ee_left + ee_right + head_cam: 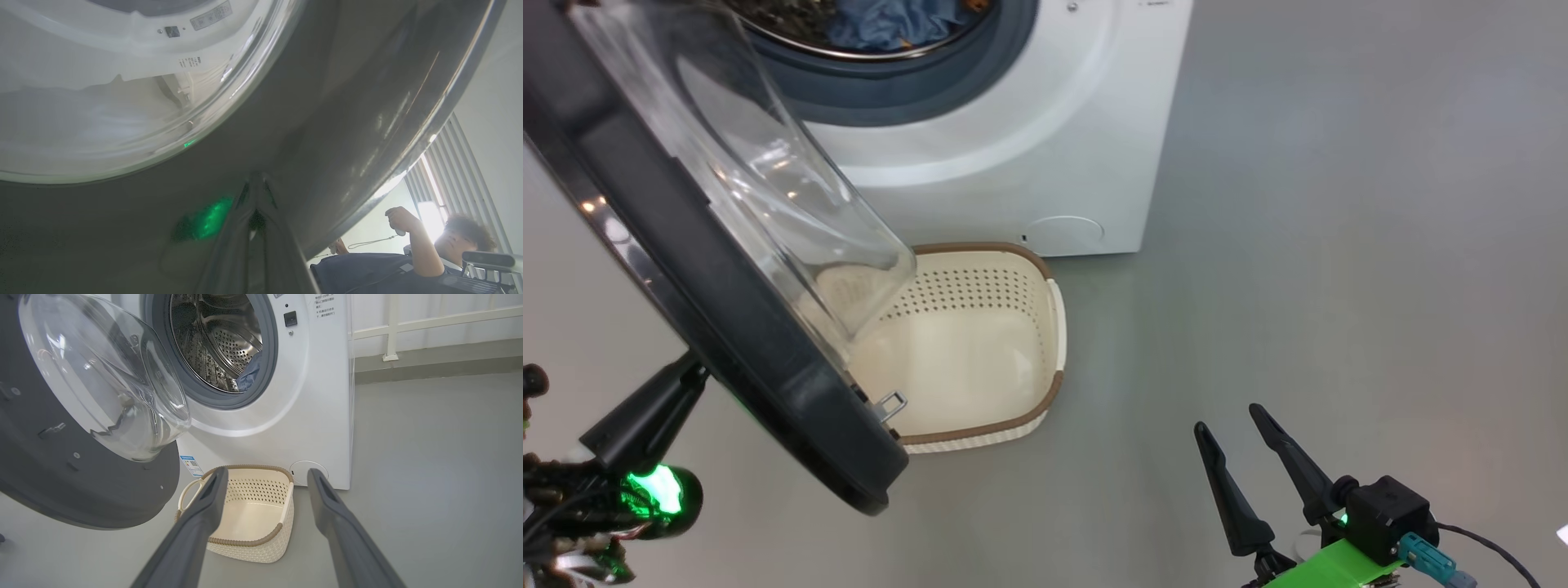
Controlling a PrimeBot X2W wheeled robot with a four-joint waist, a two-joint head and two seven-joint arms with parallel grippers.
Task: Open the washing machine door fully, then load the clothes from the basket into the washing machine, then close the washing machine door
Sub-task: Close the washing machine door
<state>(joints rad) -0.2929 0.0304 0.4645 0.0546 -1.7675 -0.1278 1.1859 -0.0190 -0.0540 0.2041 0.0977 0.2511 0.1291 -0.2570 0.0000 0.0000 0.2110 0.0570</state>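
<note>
The basket (1058, 327) at centre lies empty, clothes (882, 24) sit in the washer (1029, 147) at top. Only the door (727, 327), ajar at left, needs closing. Your left gripper (689, 366), pinched shut, meets it; right gripper (1227, 417) hangs wide, empty.

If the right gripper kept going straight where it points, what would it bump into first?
Probably the white front of the washing machine, low down near the round flap, just behind the basket. Depth is unclear, so the right gripper might clip the basket's far rim first.
</note>
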